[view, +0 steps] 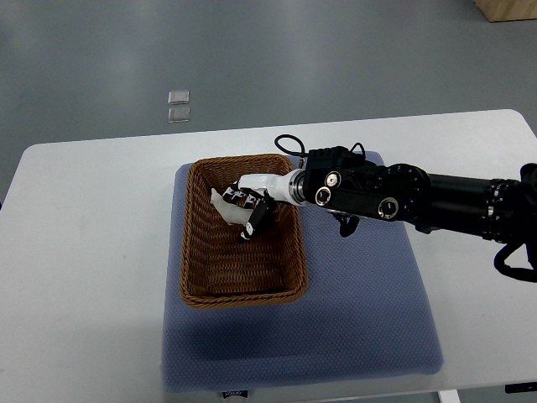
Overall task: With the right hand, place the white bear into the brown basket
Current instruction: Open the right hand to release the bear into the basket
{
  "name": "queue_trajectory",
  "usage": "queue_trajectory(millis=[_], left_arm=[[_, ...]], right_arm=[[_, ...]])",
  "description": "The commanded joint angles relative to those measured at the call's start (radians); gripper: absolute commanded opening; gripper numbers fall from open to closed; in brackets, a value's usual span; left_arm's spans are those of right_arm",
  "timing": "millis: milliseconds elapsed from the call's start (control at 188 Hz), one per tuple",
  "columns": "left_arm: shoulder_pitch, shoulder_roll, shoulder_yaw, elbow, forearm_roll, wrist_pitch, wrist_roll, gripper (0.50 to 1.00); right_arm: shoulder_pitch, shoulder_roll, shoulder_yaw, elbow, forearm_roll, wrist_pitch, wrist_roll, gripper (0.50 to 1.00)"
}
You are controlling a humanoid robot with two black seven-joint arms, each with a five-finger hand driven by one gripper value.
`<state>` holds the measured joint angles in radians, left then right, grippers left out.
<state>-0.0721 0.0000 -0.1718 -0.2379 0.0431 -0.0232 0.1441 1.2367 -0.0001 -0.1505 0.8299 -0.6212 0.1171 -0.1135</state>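
Observation:
The brown wicker basket (200,269) stands on the left part of a blue mat. My right arm comes in from the right edge and reaches over the basket's far right corner. My right hand (248,210) is inside the basket's upper half, with its black fingers (254,220) curled. A small white shape, the white bear (221,204), sticks out to the left of the fingers and looks held in them, just above the basket floor. Part of the bear is hidden by the hand. The left arm does not show.
The blue mat (361,311) lies on a white table (84,252). Two small clear squares (178,106) lie on the grey floor beyond the table. A wooden box corner (508,8) shows at the top right.

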Motion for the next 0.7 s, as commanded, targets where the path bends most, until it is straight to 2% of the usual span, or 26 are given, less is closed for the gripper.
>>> queue_trajectory(millis=[0,32,521,697], left_arm=[[0.0,0.0,0.0,0.0,0.0,0.0,0.0,1.0],[0.0,0.0,0.0,-0.001,0.0,0.0,0.0,1.0],[0.0,0.0,0.0,-0.001,0.0,0.0,-0.001,1.0],[0.0,0.0,0.0,-0.001,0.0,0.0,-0.001,1.0]], right_arm=[[0.007,0.0,0.005,0.0,0.0,0.001,0.0,0.897],[0.007,0.0,0.006,0.0,0.0,0.001,0.0,0.909],[0.013,0.0,0.029,-0.008,-0.002,-0.004,0.0,0.909],[0.066,0.0,0.046,-0.006,0.0,0.003,0.0,0.909]])
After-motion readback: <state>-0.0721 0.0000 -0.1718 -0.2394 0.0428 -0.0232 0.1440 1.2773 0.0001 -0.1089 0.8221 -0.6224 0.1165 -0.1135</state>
